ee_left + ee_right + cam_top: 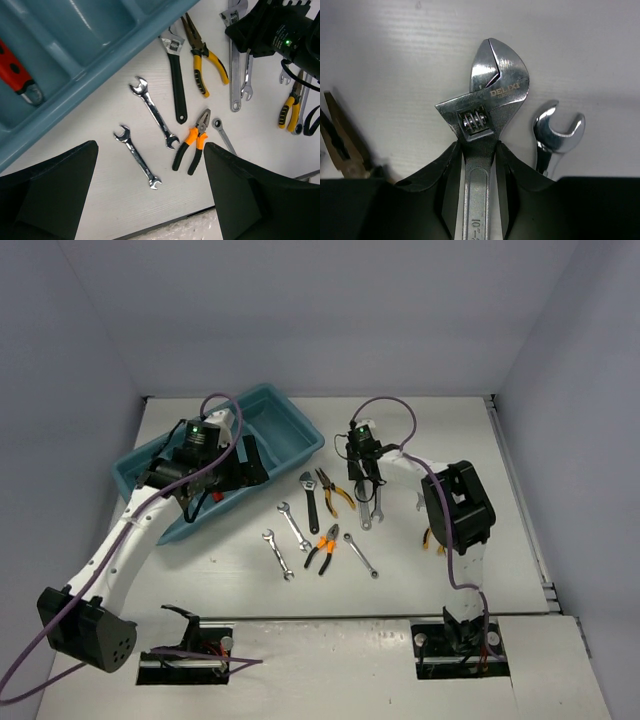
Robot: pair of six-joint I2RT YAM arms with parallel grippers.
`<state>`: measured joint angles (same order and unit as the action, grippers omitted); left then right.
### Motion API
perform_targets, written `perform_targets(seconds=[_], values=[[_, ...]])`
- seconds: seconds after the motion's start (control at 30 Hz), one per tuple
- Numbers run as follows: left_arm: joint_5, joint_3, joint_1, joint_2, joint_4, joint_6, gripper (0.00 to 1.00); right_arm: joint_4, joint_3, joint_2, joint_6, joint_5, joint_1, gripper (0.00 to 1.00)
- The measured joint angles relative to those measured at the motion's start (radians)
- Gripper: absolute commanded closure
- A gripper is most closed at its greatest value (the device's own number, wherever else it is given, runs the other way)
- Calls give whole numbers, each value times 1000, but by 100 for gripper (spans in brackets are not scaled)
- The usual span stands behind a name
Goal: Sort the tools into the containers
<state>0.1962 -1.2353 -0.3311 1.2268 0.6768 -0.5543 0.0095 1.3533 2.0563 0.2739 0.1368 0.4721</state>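
The teal tray [290, 425] lies at the back left; one compartment holds a red-handled wrench [15, 72]. My left gripper [248, 465] is open and empty above the tray's right part [150, 147]. My right gripper [362, 485] is shut on the neck of a silver adjustable wrench [492, 95], just below its head. On the table lie a black-handled adjustable wrench [176, 85], yellow-handled pliers [207, 65], orange-handled pliers [192, 142], two silver open-end wrenches [155, 112] [137, 157] and a ratchet wrench [222, 132].
A silver open-end wrench [555, 135] lies right beside the held wrench. More pliers [437, 538] lie by the right arm's elbow. The tray's rim [100, 75] runs diagonally close to the loose tools. Walls enclose the table on three sides.
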Motion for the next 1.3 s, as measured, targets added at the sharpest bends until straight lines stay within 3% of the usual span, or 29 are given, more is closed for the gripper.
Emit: perform_targets(seconds=[0.67,1.07,1.3], values=[[64,-1,-138,233,-234,-118,15,-141,-250,-248,-172,-137,0,100],[77,-1,-173,290,-266,-132,15,-117,-298,-263,-160,-158,7,100],[78,-1,-173,289,-268,-132,15,-108,-308,-267,-124,-124,30,71]])
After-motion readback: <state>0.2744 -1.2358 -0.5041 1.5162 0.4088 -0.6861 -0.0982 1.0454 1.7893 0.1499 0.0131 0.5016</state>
